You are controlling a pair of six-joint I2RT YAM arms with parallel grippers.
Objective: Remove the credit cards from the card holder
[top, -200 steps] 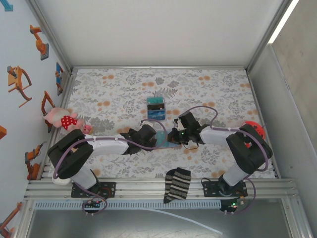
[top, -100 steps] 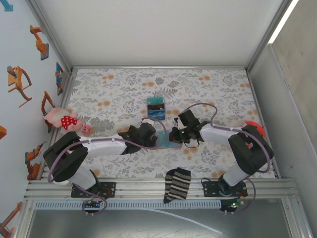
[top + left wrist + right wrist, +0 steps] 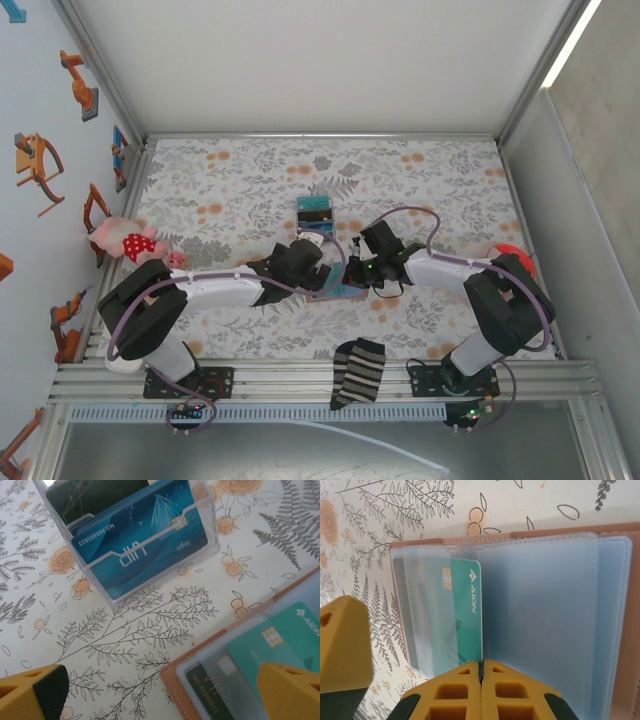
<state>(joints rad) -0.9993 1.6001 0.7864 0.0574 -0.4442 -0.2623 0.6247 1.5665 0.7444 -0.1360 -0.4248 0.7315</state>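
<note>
The card holder (image 3: 340, 292), tan outside with clear blue-tinted sleeves, lies open on the floral cloth between both grippers. In the right wrist view a teal credit card (image 3: 467, 625) sticks partly out of a sleeve of the card holder (image 3: 560, 531). Its long edge runs into the seam of my right gripper (image 3: 481, 675), which is shut on it. My left gripper (image 3: 162, 692) stands wide open across the card holder's (image 3: 182, 672) corner. One yellow finger (image 3: 290, 690) is over the teal card (image 3: 290, 640), the other over bare cloth. A dark card (image 3: 207, 695) sits in a sleeve.
A clear plastic box (image 3: 316, 218) with blue cards stands just beyond the holder, close to the left gripper (image 3: 322, 278). A striped sock (image 3: 358, 372) lies at the near edge. A pink plush toy (image 3: 125, 240) is at far left and a red object (image 3: 512, 255) at right.
My left arm has reached further right, bringing its open gripper onto the holder's left corner. The right gripper has stayed shut at the holder.
</note>
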